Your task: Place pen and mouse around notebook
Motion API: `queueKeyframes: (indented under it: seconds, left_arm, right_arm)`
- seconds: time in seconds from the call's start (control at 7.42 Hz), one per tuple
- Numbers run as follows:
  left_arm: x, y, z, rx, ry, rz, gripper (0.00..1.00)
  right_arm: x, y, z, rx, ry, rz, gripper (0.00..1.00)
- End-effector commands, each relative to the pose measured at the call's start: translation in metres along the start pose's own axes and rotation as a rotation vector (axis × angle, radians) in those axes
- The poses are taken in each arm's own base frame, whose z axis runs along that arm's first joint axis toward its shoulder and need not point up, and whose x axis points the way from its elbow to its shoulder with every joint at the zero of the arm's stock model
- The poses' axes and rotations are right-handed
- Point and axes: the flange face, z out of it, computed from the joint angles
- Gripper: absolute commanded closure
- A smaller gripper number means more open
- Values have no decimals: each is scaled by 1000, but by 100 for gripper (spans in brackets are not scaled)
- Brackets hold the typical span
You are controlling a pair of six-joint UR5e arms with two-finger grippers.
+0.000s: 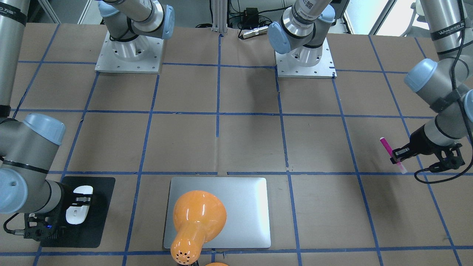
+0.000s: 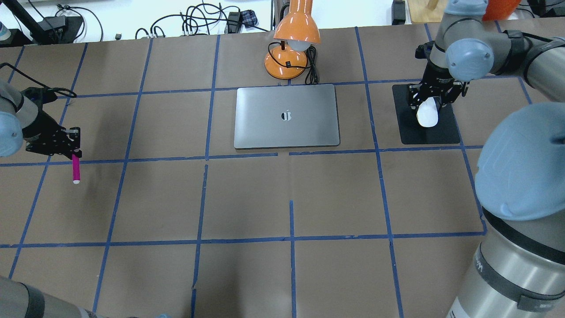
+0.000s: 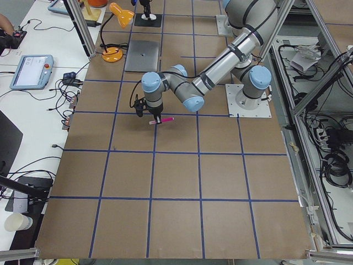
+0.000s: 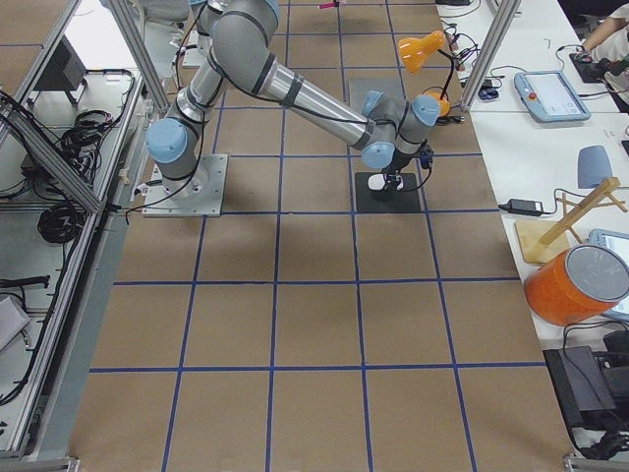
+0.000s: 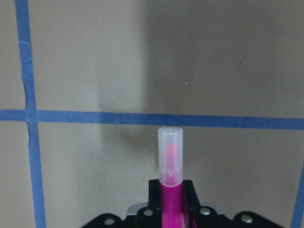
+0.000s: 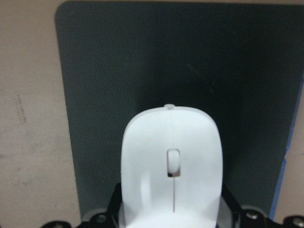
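My left gripper [image 2: 74, 151] is shut on the magenta pen [image 2: 76, 170], far out on the table's left side and well away from the notebook [image 2: 287, 115]. The pen [image 5: 170, 166] points forward from the fingers, its pale cap end well above the brown paper. The notebook is a closed silver laptop lying flat at the table's far middle. My right gripper [image 2: 429, 105] is shut on the white mouse [image 2: 427, 115] over the black mat [image 2: 441, 132], to the right of the notebook. The mouse [image 6: 171, 171] sits between the fingers; whether it touches the mat I cannot tell.
An orange desk lamp [image 2: 291, 39] stands just behind the notebook, its shade leaning over the laptop's far edge [image 1: 196, 214]. Blue tape lines grid the brown table cover. Cables and equipment lie beyond the far table edge.
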Motion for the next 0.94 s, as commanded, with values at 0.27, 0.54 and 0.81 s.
queueKeyframes:
  seconds: [0.27, 0.54, 0.81]
  left_arm:
    - [185, 44, -22, 6, 9, -304, 100]
    - [277, 85, -17, -35, 59, -502, 100]
    - [348, 126, -2, -57, 37, -692, 100]
  right_arm:
    - [3, 3, -18, 17, 7, 8, 0]
    - [0, 17, -87, 52, 13, 5, 0]
    - [-65, 65, -179, 42, 6, -81, 0]
